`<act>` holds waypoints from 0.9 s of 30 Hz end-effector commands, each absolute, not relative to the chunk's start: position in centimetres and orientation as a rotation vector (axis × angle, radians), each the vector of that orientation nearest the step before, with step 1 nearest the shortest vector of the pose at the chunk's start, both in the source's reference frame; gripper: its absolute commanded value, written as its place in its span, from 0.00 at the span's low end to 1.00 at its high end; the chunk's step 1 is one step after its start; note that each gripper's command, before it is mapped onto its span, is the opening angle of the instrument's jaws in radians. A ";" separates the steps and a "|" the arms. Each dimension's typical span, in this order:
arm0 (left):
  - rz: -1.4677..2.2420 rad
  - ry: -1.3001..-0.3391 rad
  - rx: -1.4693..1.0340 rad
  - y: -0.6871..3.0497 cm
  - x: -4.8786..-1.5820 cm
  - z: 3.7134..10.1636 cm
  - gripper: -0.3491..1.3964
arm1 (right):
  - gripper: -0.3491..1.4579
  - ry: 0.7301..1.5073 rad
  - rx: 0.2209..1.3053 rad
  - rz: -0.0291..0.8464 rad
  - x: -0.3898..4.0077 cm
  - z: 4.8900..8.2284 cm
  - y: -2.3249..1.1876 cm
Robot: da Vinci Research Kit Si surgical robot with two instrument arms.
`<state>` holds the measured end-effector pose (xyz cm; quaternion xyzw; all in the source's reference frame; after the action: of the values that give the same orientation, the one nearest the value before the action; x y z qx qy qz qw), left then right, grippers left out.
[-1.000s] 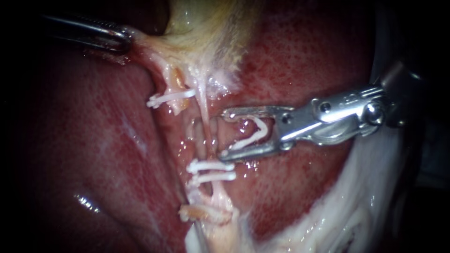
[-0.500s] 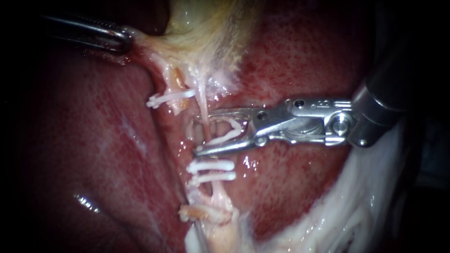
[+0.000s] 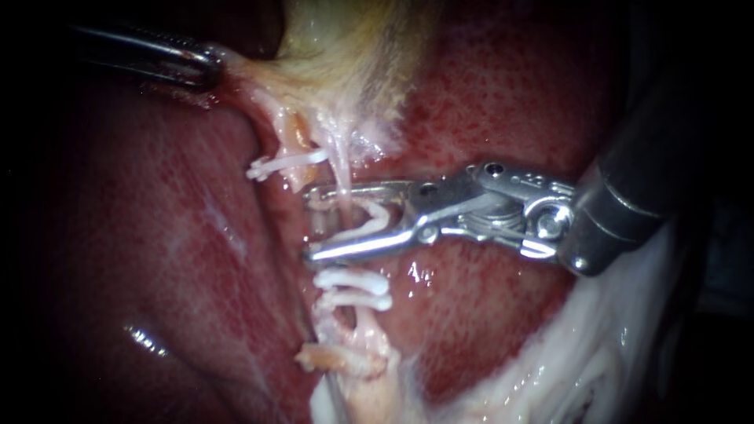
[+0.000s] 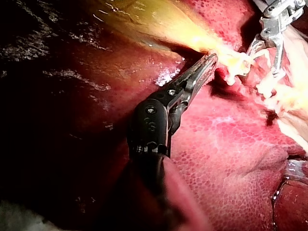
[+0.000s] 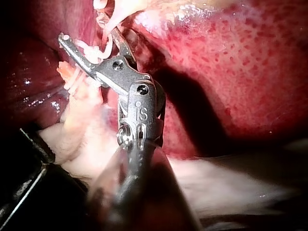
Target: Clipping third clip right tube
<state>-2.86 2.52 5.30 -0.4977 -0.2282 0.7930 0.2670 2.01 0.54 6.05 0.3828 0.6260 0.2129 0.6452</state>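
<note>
My right instrument (image 3: 310, 222) comes in from the right. Its jaws stand wide apart around the thin pale right tube (image 3: 342, 169), with a white clip (image 3: 367, 222) seated between them. Both jaws touch the clip. Two white clips (image 3: 353, 289) sit on the same tube just below the jaws. One more clip (image 3: 287, 163) crosses the left tube (image 3: 292, 137). At the upper left, my left instrument (image 3: 206, 66) is shut on the gallbladder's (image 3: 353, 47) pale edge, as the left wrist view shows (image 4: 211, 57). In the right wrist view the jaws (image 5: 89, 36) straddle the tube with the clip (image 5: 96, 54).
Dark red liver (image 3: 157, 235) lies to the left and behind the tubes, with another lobe (image 3: 487, 102) on the right. White fatty tissue (image 3: 581, 353) fills the lower right. A frayed stump of tissue (image 3: 345, 357) lies below the two clips.
My right instrument has slid left along the liver, so its jaws and clip now reach past the right tube. The left instrument has held still.
</note>
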 end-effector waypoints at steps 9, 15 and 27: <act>2.140 -0.616 -1.344 2.52 -2.86 5.30 0.00 | 0.45 1.448 0.882 0.496 2.00 5.94 0.58; 2.140 -0.616 -1.344 2.52 -2.86 5.30 0.00 | 0.42 1.442 0.898 0.508 1.97 5.94 0.59; 2.140 -0.616 -1.344 2.53 -2.86 5.30 0.00 | 0.16 1.432 0.947 0.513 1.87 5.98 0.61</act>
<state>-2.86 2.53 5.30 -0.4979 -0.2280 0.7930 0.2670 1.85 0.62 5.99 0.4156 0.6226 0.2251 0.6236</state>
